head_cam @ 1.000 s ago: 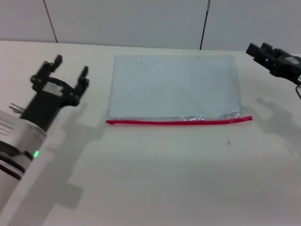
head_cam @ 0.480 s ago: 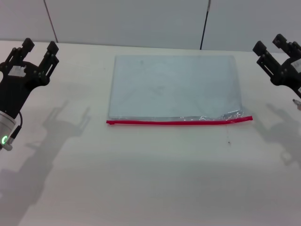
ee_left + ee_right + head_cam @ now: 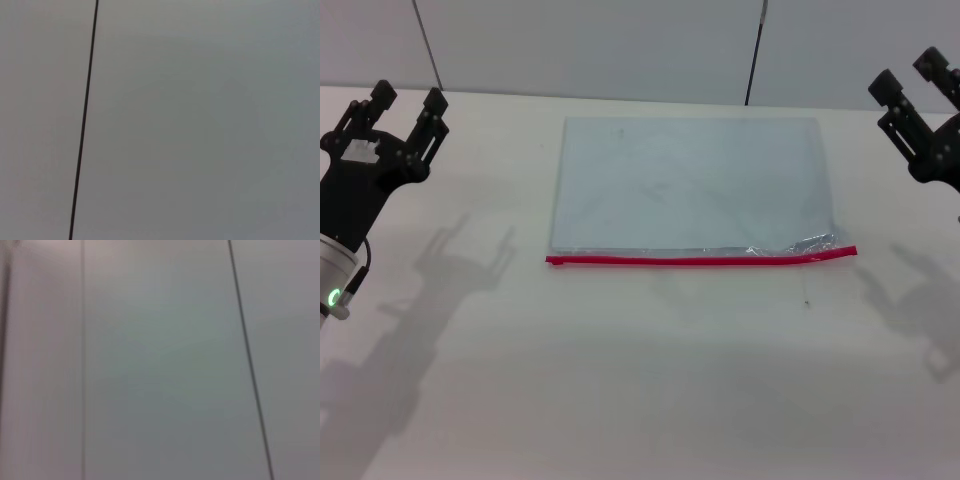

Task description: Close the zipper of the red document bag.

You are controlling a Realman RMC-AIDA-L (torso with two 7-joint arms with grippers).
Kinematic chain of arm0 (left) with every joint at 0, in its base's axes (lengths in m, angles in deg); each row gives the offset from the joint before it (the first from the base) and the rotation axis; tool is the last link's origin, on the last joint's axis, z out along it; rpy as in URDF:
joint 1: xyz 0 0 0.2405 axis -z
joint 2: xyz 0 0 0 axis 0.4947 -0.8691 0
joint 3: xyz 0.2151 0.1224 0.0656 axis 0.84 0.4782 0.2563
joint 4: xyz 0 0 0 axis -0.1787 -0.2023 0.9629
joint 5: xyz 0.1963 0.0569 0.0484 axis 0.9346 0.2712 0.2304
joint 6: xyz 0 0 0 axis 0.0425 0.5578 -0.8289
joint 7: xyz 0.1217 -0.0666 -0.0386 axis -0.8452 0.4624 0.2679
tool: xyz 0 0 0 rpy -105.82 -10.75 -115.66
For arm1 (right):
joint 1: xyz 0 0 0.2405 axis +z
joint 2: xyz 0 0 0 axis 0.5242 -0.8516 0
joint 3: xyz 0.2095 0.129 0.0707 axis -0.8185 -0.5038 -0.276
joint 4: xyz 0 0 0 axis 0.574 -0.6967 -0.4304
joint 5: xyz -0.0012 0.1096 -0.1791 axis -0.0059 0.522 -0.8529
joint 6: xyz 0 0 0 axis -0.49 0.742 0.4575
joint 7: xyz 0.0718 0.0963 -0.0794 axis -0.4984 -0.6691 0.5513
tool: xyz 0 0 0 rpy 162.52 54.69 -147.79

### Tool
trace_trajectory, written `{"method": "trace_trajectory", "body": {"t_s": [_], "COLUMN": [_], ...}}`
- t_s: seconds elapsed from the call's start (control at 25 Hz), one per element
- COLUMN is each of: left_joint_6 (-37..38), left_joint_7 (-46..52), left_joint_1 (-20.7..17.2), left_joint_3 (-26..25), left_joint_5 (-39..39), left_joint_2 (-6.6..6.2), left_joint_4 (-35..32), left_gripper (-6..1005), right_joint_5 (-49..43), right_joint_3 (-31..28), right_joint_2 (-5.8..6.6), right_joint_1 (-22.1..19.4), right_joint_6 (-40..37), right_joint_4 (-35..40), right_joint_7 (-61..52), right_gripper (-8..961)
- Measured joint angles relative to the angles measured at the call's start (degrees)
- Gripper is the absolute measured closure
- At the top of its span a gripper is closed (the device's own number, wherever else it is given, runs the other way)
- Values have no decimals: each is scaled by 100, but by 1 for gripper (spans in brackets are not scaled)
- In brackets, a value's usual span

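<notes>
From the right wrist there is only a pale grey wall panel (image 3: 170,370), flat and bare. A thin dark seam (image 3: 248,360) runs down it at a slight slant toward one side, and a fainter straight line (image 3: 83,360) runs down nearer the other. Past that fainter line the surface looks a touch pinker, with a dim darker streak (image 3: 6,315) at the very edge.

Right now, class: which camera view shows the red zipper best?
The head view: the zipper runs in full along the near edge of the red document bag, crinkled at its right end. Both wrist views show only blank grey panels, none of the zipper.
</notes>
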Motion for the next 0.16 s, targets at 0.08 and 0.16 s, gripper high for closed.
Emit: {"method": "trace_trajectory", "body": {"t_s": [0.08,0.16], "left_joint_6": [-4,-10], "left_joint_7": [-78,-161], "left_joint_1": [6,14], "left_joint_3": [0,1], "left_joint_5": [6,7], "left_joint_2": [5,13], "left_joint_4": [1,11], "left_gripper": [348,349], "right_joint_5": [-15,-21], "right_joint_3": [43,81], "right_joint_2": [3,6], "right_joint_1": [-12,-26], "right_joint_6": [-199,-290], "right_joint_4": [17,23], "right_joint_7": [0,0], "right_gripper": [331,331]}}
